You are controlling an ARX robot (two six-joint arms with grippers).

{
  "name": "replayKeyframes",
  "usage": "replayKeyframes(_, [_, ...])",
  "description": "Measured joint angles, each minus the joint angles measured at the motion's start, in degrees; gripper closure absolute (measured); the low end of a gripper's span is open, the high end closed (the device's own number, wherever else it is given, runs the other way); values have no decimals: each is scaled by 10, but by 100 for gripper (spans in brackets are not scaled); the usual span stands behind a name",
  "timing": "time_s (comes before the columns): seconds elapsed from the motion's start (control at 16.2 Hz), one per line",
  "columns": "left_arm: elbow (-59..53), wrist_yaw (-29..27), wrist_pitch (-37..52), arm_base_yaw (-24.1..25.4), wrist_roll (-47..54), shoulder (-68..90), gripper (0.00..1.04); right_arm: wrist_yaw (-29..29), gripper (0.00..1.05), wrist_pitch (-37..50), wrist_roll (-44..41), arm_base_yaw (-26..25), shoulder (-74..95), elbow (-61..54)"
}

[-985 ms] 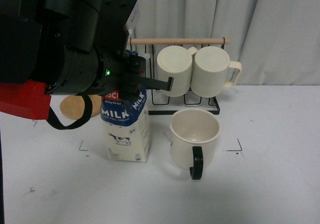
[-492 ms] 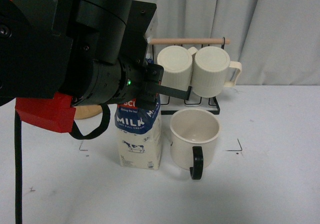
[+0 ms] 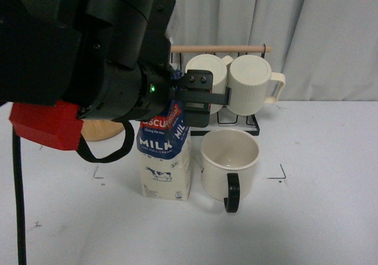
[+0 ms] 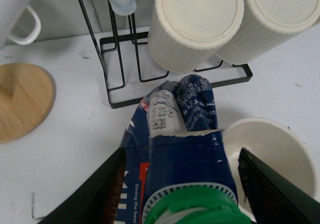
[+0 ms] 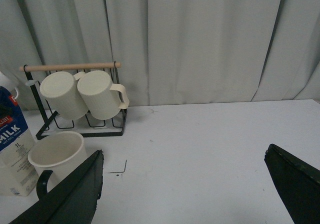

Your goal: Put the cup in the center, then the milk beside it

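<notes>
The cup (image 3: 230,159), a wide cream mug with a black loop handle towards me, stands inside the center (image 3: 118,185), the white patch between black corner marks. The milk (image 3: 165,159) stands upright on the table just left of the cup, with a small gap between them. My left gripper (image 3: 190,100) is open around the carton's top. In the left wrist view its fingers (image 4: 100,189) stand apart either side of the milk (image 4: 185,134) and its green cap, with the cup (image 4: 270,149) beside it. My right gripper (image 5: 185,151) is open and empty over bare table, right of the cup (image 5: 55,151).
A black wire rack (image 3: 218,120) with a wooden rod holds two ribbed cream mugs (image 3: 207,82) behind the cup. A wooden mug tree with a round base stands left of the rack, with a small white mug (image 4: 15,9) hanging on it. A grey curtain hangs at the back.
The milk moved right with my left gripper and now stands close beside the cup. In the last half second the carton stayed put and the gripper shifted slightly.
</notes>
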Motion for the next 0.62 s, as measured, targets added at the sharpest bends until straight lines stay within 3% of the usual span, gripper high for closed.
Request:
replayKeyframes(0.18, [-57,28,47,10,-46,-90,5,0,6,0,0,0,0,0])
replayKeyframes(0.31, [-119,25,78,30,-62,-199,7,0,6,0,0,0,0,0])
replayKeyframes(0.49, [-229,11,78,105,-54,-355,8,0,6,0,0,0,0,0])
replayKeyframes(0.62, [-345,1,219,165,42,-448,33,0,6,0,0,0,0,0])
